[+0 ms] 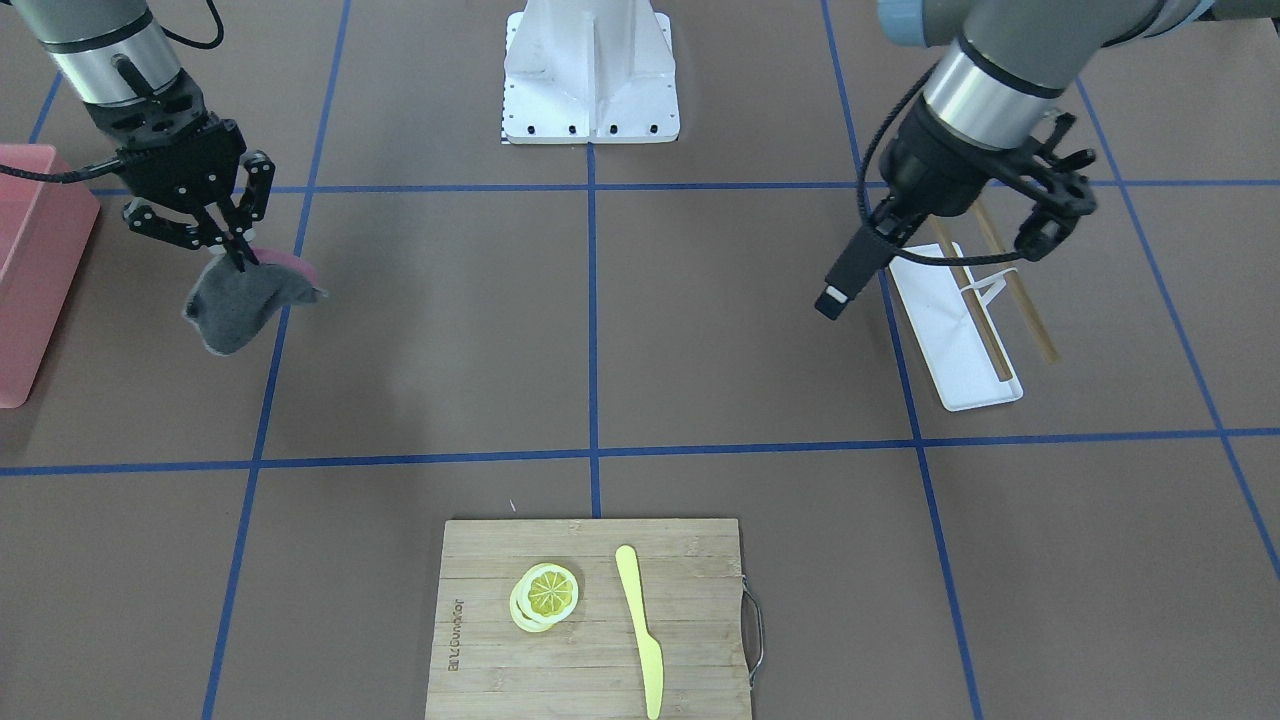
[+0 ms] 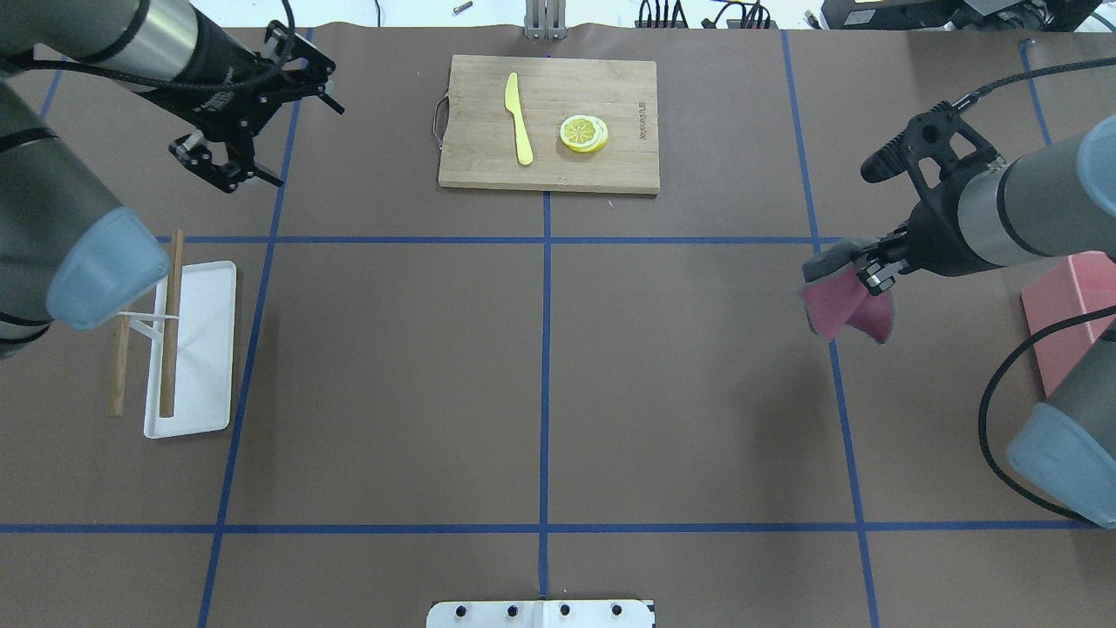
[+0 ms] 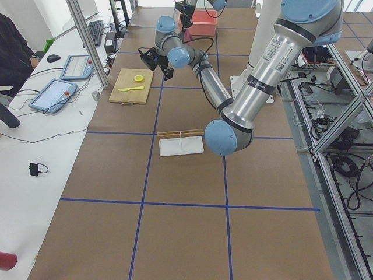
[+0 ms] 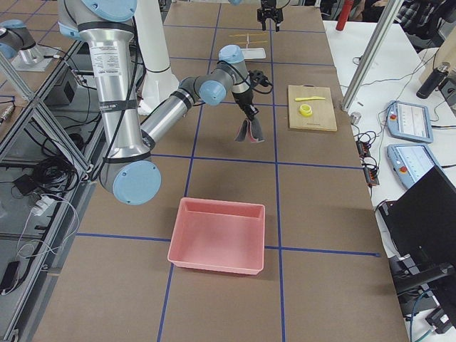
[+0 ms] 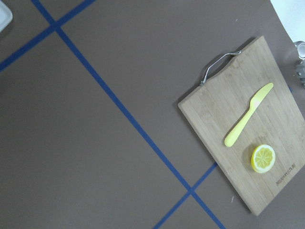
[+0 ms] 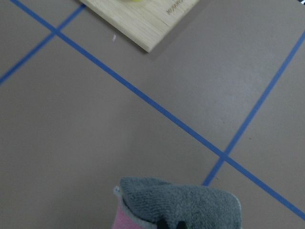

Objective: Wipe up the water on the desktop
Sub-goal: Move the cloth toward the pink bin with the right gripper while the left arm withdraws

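The desktop is a brown surface with blue tape lines; no wet patch shows clearly on it. My right gripper is shut on a grey and pink cloth, which hangs from it over the desktop's right part near a blue line. In the front view the right gripper and cloth are at the left. The cloth also shows in the right wrist view. My left gripper is open and empty, high over the far left part, left of the cutting board.
A bamboo cutting board with a yellow knife and lemon slices lies at the far middle. A white tray with chopsticks lies at the left. A pink bin stands at the right edge.
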